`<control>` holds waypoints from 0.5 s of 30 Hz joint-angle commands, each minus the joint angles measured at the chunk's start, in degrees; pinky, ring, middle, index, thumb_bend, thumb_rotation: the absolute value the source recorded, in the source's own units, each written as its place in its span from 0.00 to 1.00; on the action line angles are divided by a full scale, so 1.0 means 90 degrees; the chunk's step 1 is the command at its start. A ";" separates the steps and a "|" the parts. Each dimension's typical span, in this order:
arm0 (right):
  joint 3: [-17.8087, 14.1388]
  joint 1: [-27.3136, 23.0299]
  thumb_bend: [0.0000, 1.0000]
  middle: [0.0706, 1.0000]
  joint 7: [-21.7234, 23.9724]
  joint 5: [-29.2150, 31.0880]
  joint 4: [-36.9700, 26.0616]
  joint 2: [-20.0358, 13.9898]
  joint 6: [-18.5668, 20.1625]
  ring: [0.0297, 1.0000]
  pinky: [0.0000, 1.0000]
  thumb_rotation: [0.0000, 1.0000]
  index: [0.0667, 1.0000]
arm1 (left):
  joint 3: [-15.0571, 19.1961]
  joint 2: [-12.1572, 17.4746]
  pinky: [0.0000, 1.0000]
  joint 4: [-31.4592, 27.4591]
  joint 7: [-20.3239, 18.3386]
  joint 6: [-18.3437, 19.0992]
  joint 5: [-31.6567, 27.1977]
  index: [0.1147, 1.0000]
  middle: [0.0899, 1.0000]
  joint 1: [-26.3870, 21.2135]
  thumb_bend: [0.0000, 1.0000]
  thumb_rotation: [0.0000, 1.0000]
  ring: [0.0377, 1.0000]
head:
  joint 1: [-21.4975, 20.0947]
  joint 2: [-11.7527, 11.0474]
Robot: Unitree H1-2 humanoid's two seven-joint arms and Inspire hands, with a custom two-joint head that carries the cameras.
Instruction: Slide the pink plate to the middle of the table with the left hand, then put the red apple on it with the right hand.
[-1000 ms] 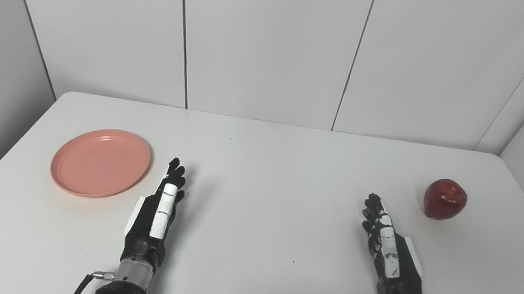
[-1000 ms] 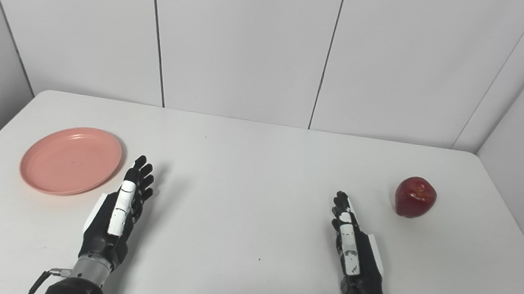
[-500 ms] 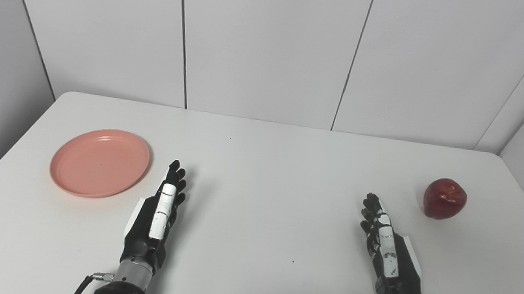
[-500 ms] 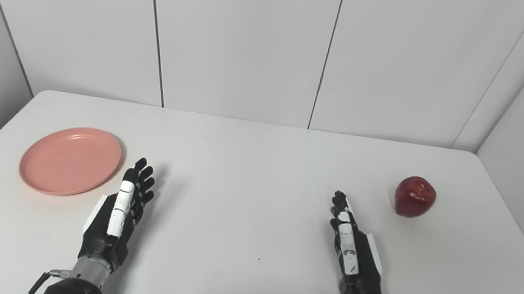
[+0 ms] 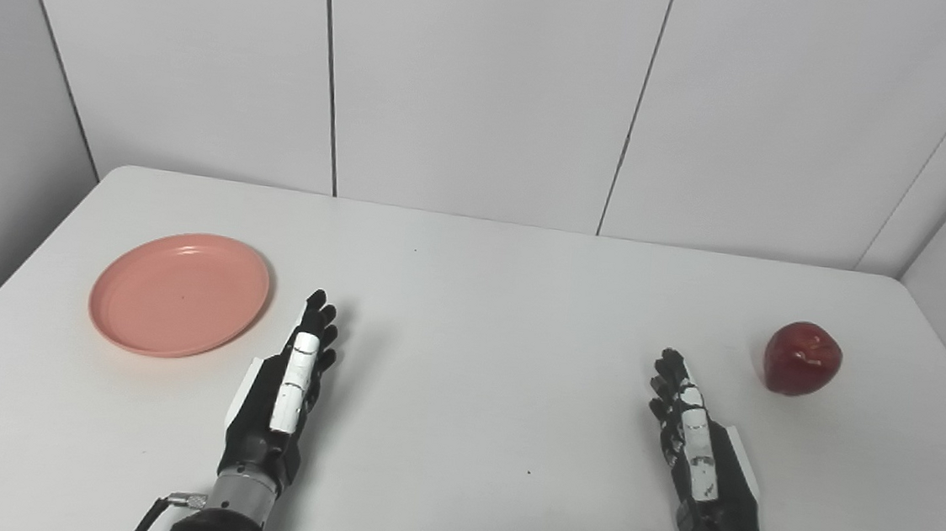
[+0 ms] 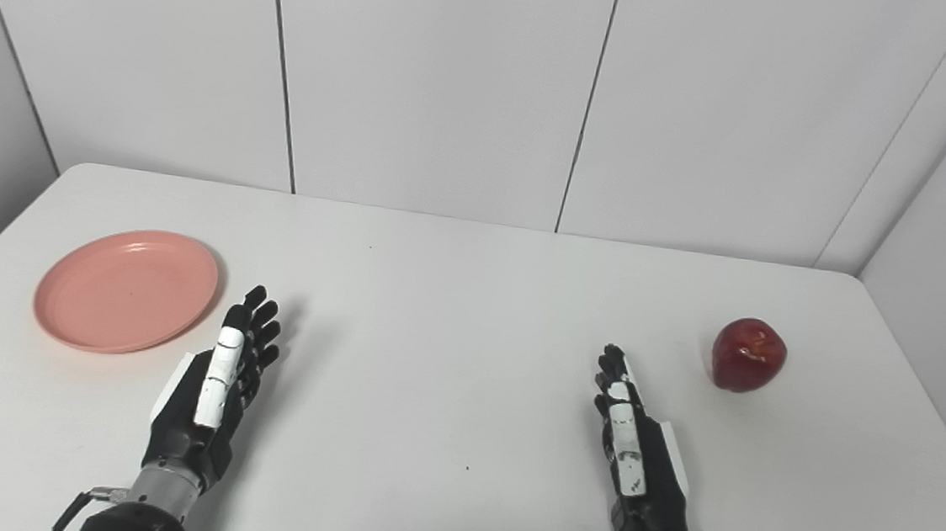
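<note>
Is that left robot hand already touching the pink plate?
Apart. In the left eye view, bare white table shows between the left hand and the pink plate; the hand lies open beside the plate's right edge.

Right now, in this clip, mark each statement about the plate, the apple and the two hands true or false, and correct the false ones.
1. The pink plate sits on the table's left side. True.
2. The red apple lies on the plate. False: it rests on the bare table at the far right.
3. The left robot hand grips the plate's rim. False: it is open, beside the plate, not touching.
4. The right robot hand holds nothing. True.
5. The plate is empty. True.
</note>
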 commanded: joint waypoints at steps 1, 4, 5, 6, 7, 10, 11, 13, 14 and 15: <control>-0.0016 -0.0040 0.92 0.98 0.0121 0.0133 -0.0039 -0.0005 0.0032 0.99 1.00 1.00 0.96 | -0.0012 0.0000 1.00 -0.0173 0.0026 -0.0060 0.0073 1.00 1.00 0.0597 0.75 1.00 1.00 | 0.0250 -0.0063; -0.0108 -0.0017 0.92 0.98 0.0203 0.0270 0.0040 -0.0100 -0.0030 1.00 1.00 1.00 0.96 | -0.0128 -0.0109 1.00 -0.0126 0.0127 -0.0055 0.0234 1.00 1.00 0.0592 0.75 1.00 1.00 | 0.0652 -0.0192; -0.0129 -0.0011 0.92 0.98 0.0230 0.0294 0.0065 -0.0137 -0.0058 1.00 1.00 1.00 0.97 | -0.0163 -0.0142 1.00 -0.0105 0.0159 -0.0065 0.0273 1.00 1.00 0.0591 0.76 1.00 1.00 | 0.0670 -0.0199; -0.0147 -0.0009 0.92 0.99 0.0263 0.0313 0.0098 -0.0175 -0.0094 1.00 1.00 1.00 0.97 | -0.0196 -0.0174 1.00 -0.0079 0.0189 -0.0086 0.0314 1.00 1.00 0.0590 0.76 1.00 1.00 | 0.0736 -0.0229; -0.0170 -0.0009 0.92 0.99 0.0305 0.0337 0.0144 -0.0220 -0.0137 1.00 1.00 1.00 0.97 | -0.0236 -0.0206 1.00 -0.0048 0.0219 -0.0113 0.0361 1.00 1.00 0.0589 0.76 1.00 1.00 | 0.0781 -0.0256; -0.0224 -0.0012 0.91 0.99 0.0376 0.0386 0.0244 -0.0283 -0.0219 1.00 1.00 1.00 0.97 | -0.0327 -0.0251 1.00 -0.0038 0.0289 -0.0091 0.0427 1.00 1.00 0.0587 0.75 1.00 1.00 | 0.0814 -0.0276; -0.0234 -0.0014 0.91 0.99 0.0390 0.0395 0.0271 -0.0301 -0.0244 1.00 1.00 1.00 0.96 | -0.0355 -0.0264 1.00 -0.0040 0.0312 -0.0080 0.0440 1.00 1.00 0.0586 0.75 1.00 1.00 | 0.0854 -0.0293; -0.0252 -0.0015 0.92 0.99 0.0423 0.0410 0.0310 -0.0329 -0.0282 1.00 1.00 1.00 0.97 | -0.0400 -0.0285 1.00 -0.0022 0.0367 -0.0080 0.0473 1.00 1.00 0.0579 0.76 1.00 1.00 | 0.0904 -0.0310; -0.0261 -0.0014 0.92 0.99 0.0439 0.0418 0.0323 -0.0339 -0.0294 1.00 1.00 1.00 0.97 | -0.0418 -0.0293 1.00 -0.0008 0.0397 -0.0085 0.0490 1.00 1.00 0.0575 0.76 1.00 1.00 | 0.0904 -0.0310; -0.0272 -0.0014 0.92 0.99 0.0461 0.0431 0.0345 -0.0351 -0.0321 1.00 1.00 1.00 0.97 | -0.0445 -0.0303 1.00 -0.0001 0.0432 -0.0091 0.0515 1.00 1.00 0.0571 0.76 1.00 1.00 | 0.0940 -0.0328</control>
